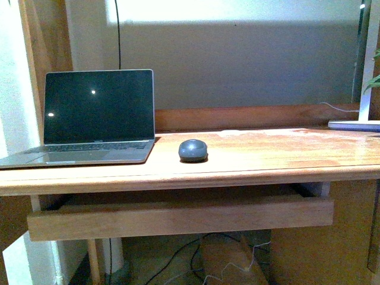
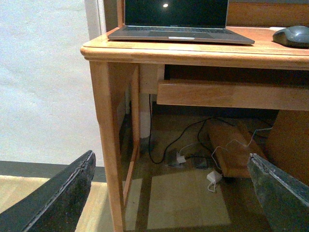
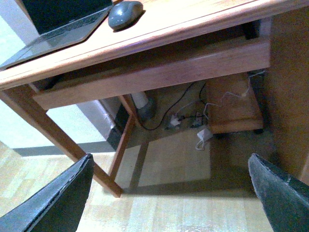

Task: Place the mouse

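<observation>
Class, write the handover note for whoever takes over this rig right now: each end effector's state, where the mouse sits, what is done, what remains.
Left end effector: open, empty, low in front of the desk.
Right end effector: open, empty, also below the desktop.
Mouse: resting on the desk, just right of the open laptop, apart from it.
Done: mouse appears already set on the desk; neither end effector touches it.
Left: probably nothing beyond confirming the placement.
</observation>
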Robot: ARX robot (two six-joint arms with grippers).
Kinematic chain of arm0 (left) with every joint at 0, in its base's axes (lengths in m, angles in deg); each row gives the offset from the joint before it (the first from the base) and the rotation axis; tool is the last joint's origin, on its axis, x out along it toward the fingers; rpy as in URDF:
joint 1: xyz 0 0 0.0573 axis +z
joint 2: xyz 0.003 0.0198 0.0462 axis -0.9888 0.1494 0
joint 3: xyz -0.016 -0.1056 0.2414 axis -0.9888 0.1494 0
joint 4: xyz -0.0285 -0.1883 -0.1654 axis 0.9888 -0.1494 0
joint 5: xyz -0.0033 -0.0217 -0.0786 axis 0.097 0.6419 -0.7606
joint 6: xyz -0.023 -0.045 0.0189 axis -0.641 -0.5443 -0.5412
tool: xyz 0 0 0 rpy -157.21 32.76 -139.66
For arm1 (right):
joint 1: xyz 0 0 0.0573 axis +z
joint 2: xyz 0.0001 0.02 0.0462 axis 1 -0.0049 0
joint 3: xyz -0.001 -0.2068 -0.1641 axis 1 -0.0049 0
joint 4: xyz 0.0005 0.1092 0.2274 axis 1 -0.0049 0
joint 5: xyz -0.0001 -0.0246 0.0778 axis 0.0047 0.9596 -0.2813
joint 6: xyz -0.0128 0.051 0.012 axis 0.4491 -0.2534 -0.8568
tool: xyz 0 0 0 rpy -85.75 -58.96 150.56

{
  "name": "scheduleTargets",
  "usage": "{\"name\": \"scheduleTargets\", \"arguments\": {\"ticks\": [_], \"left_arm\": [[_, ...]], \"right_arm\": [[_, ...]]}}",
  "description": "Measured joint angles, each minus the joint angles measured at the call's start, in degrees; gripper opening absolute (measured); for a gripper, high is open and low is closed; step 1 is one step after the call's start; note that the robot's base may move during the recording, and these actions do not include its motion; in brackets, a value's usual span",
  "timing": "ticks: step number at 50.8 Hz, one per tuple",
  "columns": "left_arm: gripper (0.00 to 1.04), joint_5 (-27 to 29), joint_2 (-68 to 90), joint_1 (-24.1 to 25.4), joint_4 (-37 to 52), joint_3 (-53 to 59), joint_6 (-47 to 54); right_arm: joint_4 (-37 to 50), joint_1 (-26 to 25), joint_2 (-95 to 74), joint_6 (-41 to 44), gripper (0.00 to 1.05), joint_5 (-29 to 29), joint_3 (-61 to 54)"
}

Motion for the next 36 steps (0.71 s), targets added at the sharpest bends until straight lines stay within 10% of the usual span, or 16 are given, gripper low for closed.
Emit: {"name": "scheduleTargets", "arguments": {"ticks": [16, 20, 36], "left_arm": [[0.97, -0.07, 0.00, 0.00, 0.00, 0.00, 0.00], [0.97, -0.04, 0.00, 0.00, 0.00, 0.00, 0.00], [0.97, -0.11, 0.00, 0.00, 0.00, 0.00, 0.00]], "right_arm": [[-10.80, -2.23, 19.04, 1.73, 0.97, -0.46, -6.14], [-5.88, -5.31, 23.08, 10.82, 0.82, 11.19, -10.38], [-7.67, -21.09, 30.25, 20.15, 0.29, 1.25, -13.84]]}}
